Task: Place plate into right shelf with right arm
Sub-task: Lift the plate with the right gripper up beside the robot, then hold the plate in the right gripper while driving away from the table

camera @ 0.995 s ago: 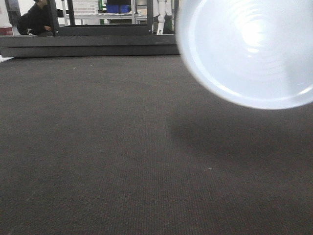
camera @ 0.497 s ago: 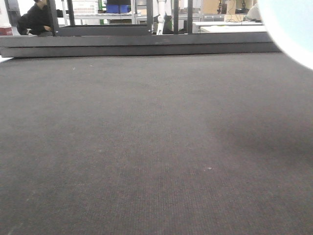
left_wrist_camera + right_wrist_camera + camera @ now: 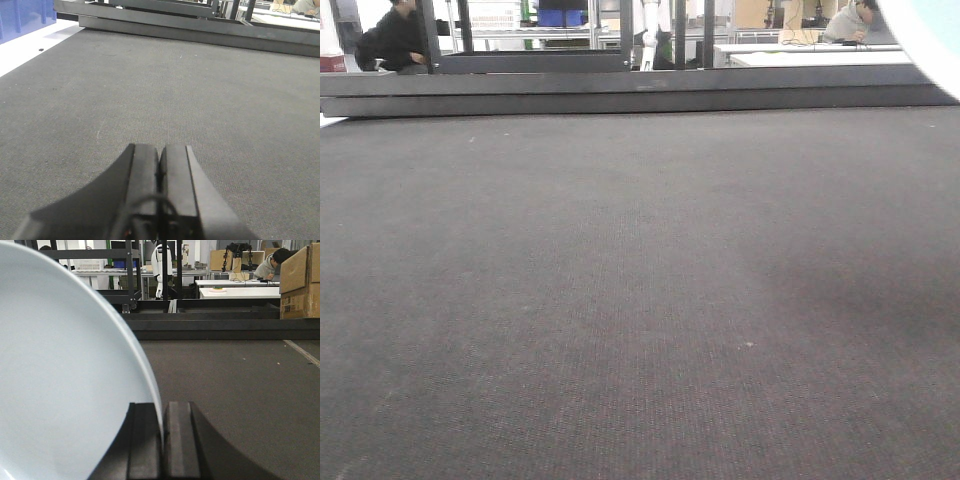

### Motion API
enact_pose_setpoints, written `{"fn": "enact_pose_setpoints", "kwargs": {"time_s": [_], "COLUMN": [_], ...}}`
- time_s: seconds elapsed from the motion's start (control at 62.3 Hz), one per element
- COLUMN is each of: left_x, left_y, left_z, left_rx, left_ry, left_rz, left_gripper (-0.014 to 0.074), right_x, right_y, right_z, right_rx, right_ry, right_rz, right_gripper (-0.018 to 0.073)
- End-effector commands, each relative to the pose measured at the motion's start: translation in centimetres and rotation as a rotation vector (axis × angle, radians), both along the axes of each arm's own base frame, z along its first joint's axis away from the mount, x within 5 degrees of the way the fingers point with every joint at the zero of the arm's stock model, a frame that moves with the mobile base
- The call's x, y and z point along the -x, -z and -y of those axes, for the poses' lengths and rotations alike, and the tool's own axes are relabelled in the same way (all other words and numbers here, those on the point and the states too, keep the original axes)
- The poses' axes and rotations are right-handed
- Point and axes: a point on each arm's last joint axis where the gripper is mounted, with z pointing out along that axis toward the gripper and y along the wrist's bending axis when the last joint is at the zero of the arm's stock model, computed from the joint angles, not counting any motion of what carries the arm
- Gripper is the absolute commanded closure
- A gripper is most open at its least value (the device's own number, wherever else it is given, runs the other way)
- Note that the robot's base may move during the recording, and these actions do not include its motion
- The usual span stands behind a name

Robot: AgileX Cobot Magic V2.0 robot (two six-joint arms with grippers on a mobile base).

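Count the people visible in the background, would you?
2: a person in black at the far left, and a person in grey at the upper right. Others may be hidden behind the frames.

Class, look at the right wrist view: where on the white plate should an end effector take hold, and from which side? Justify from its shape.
Take the plate at its rim, coming in edge-on from outside. It is broad and shallow, so only the thin edge suits a pinch; the right end effector pinches it just so.
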Motion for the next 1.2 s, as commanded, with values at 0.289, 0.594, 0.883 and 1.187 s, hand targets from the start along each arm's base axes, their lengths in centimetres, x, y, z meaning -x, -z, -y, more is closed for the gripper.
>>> {"fn": "enact_pose_setpoints", "kwargs": {"time_s": [0.289,0.594,0.883,1.187], "left_x": [0.08,0.08,0.08,0.08], "left_y": [-0.52,-0.52,-0.52,-0.52], "left_z": [-0.10,-0.10,-0.10,-0.10], "left_rx": [0.018,0.018,0.018,0.018], "left_ry": [-0.009,-0.009,-0.009,-0.009], "left_rz": [0.089,0.089,0.089,0.089], "left_gripper": [0.0724,0.0724,0.0724,0.0724], "right_x": [0.16,0.16,0.16,0.16], "right_y": [-1.65,-1.65,-1.65,-1.65], "right_z": [0.17,0.17,0.17,0.17], "right_rx": [-0.012,-0.012,-0.012,-0.012], "right_ry": [0.020,0.020,0.020,0.020], "right_rz": [0.106,0.106,0.106,0.106], "right_gripper": [0.0505,0.0505,0.0505,0.0505]}}
